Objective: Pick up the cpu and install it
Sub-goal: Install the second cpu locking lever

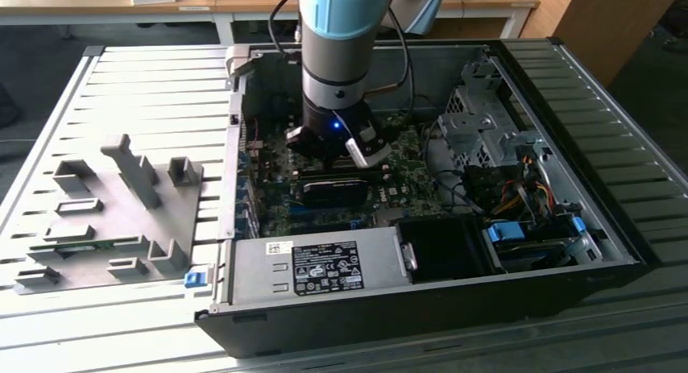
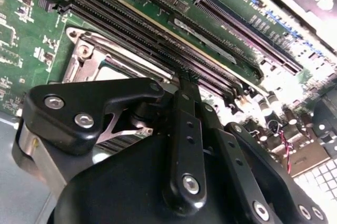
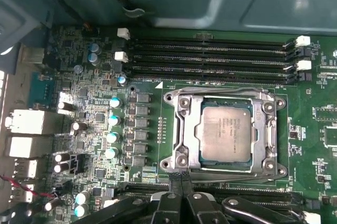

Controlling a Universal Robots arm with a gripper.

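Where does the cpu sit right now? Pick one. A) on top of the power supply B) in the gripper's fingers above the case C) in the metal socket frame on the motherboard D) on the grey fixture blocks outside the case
C: in the first wrist view the cpu lies flat inside the metal socket frame on the motherboard, with the gripper closed just beside the frame's edge, holding nothing.

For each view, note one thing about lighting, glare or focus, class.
Exterior view: daylight glares off the ribbed table, while the computer case interior stays dark. First wrist view: the cpu in its socket is evenly lit and fairly sharp. Second wrist view: the gripper looms close; the motherboard looks soft.
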